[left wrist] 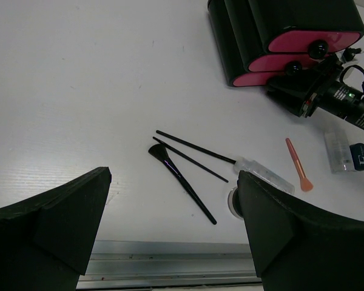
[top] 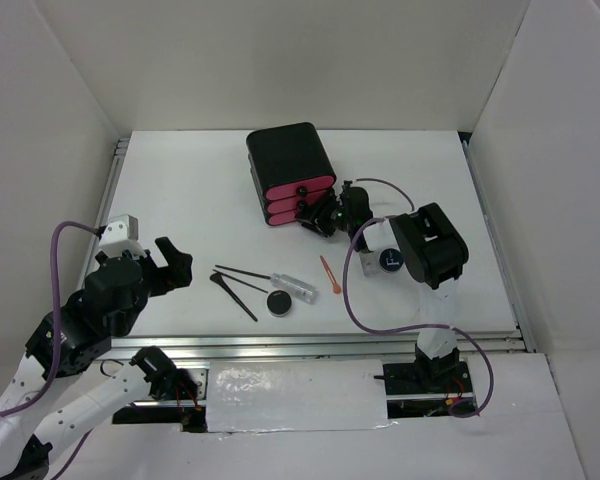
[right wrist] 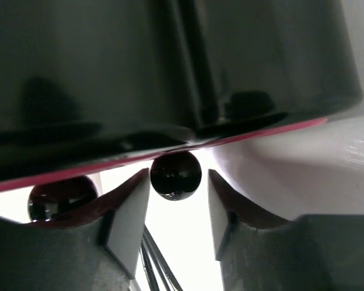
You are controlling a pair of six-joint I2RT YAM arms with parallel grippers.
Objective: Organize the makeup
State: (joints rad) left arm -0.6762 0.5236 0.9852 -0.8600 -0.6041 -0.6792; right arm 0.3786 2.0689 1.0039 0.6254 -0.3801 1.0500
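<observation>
The right gripper [top: 325,214] sits just right of the middle of the overhead view, against the front of the black chest [top: 288,160], whose three pink drawers [top: 298,199] are stacked one over the other. In the right wrist view its jaws stand about half open on either side of a round black knob [right wrist: 176,176] on a drawer front. The two pale pads [right wrist: 128,221] are very close to the knob, with a sliver of light between it and the right-hand one, so nothing is clamped. A second knob [right wrist: 60,199] shows at the lower left of that view. The left gripper [top: 175,258] is at the left of the overhead view, above the white table [top: 180,190], with its jaws spread wide and nothing between them. The makeup lies loose on the table in the lower middle of the overhead view, well apart from the chest. Thin black brushes [top: 237,279] lie slanted side by side at the left of the group. A round black compact [top: 279,303] lies just right of them. A clear tube [top: 298,288] lies beside the compact on its upper right. An orange-pink stick [top: 329,275] lies alone further right, near the right arm's cable [top: 352,300]. In the left wrist view one brush has a dark bristle head, and the compact is mostly hidden behind a finger.
</observation>
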